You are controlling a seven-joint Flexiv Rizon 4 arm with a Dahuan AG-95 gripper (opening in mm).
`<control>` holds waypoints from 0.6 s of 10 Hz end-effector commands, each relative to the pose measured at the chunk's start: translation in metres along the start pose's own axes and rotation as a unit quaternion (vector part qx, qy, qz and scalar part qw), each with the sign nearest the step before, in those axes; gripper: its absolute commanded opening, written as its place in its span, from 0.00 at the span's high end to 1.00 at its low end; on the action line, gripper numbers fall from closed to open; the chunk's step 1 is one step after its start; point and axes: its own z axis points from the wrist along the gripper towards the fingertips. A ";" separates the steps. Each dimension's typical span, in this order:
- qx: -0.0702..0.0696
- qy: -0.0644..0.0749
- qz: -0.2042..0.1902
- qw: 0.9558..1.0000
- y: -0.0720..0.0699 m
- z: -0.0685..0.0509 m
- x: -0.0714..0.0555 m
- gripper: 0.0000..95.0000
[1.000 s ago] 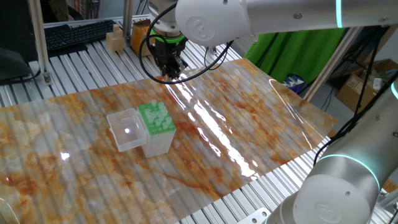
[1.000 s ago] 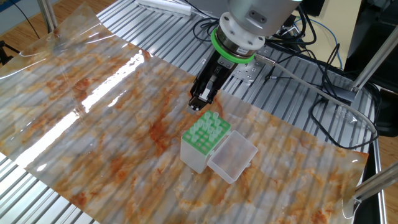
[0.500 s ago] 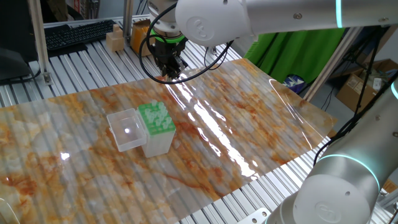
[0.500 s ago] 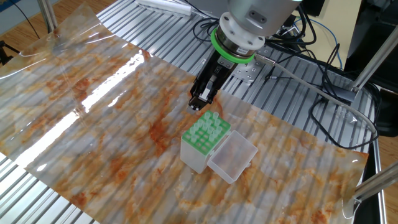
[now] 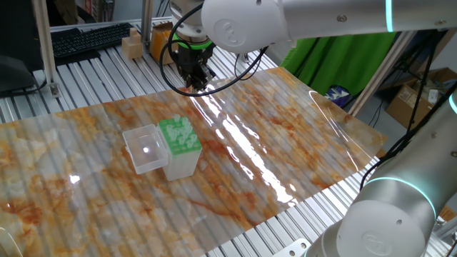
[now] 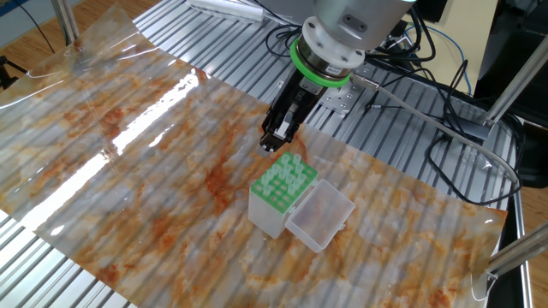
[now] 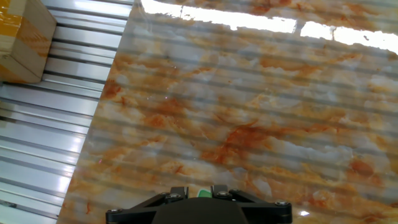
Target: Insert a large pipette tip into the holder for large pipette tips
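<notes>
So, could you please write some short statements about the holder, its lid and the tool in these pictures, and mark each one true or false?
1. The clear lid of the holder for large pipette tips is swung open beside the green rack plate. True.
2. The tool rests on the green rack plate. False: it hangs in the air, apart from the holder.
3. The holder stands on the marbled orange and white sheet. True.
4. The green rack plate has no tips in it. False: several whitish tip tops stand up out of its holes.
5. A keyboard lies beyond the sheet in one fixed view. True.
6. The holder lies on its side. False: it stands upright.
</notes>
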 end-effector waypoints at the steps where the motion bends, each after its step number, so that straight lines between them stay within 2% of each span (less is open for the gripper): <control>1: -0.016 0.124 -0.146 0.981 0.001 0.002 -0.010 1.00; 6: -0.015 0.124 -0.150 0.981 0.002 0.002 -0.010 1.00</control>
